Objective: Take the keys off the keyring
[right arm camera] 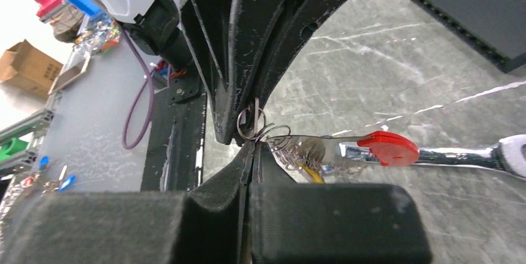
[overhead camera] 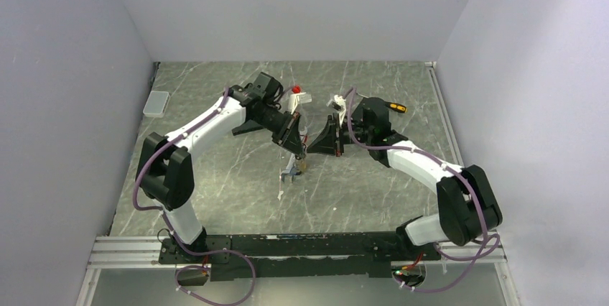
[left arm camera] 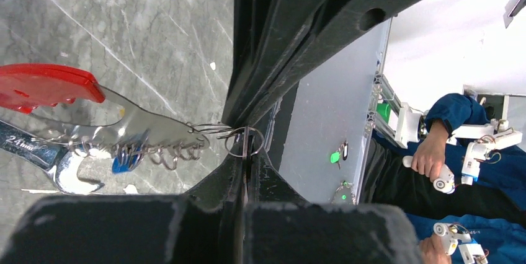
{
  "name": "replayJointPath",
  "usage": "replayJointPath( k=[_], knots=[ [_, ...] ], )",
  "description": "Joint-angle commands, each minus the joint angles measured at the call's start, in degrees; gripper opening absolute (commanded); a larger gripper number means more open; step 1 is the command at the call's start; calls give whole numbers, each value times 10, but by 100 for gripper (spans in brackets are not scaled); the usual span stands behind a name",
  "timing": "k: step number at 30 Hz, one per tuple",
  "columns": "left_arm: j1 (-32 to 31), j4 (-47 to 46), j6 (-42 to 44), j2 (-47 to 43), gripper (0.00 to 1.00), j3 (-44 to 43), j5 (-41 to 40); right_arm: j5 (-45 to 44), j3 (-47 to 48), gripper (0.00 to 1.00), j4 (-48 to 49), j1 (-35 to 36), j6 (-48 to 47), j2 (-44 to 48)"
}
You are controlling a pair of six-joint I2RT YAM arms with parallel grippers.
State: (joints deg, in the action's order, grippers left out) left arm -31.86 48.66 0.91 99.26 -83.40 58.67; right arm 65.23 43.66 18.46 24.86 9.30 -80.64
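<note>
- Hovering over the desk, left claw and right claw meet tip to tip, both clenched.
- Beside them dangles the keyring, near a wrench.
- Beneath it hang the keys, threaded on.
- Both pinch the thin ring; I'd spread it gently, not yank.

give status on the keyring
Both shut on keyring ring: left gripper, right gripper. Its hooks hold keys. Close beside it, wrench.
</note>
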Motion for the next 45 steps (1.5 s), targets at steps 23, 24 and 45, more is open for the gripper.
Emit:
replayJointPath(
  k=[23,24,45],
  knots=[
    [28,-32,-5,-11,0,4,28,-55,11,23,-5,5,-32,42],
    [27,-32,-5,-10,0,4,32,-52,10,27,3,6,-19,39],
    [0,4,9,5,0,-21,97,-73,-2,37,40,28,11,5]
  ],
)
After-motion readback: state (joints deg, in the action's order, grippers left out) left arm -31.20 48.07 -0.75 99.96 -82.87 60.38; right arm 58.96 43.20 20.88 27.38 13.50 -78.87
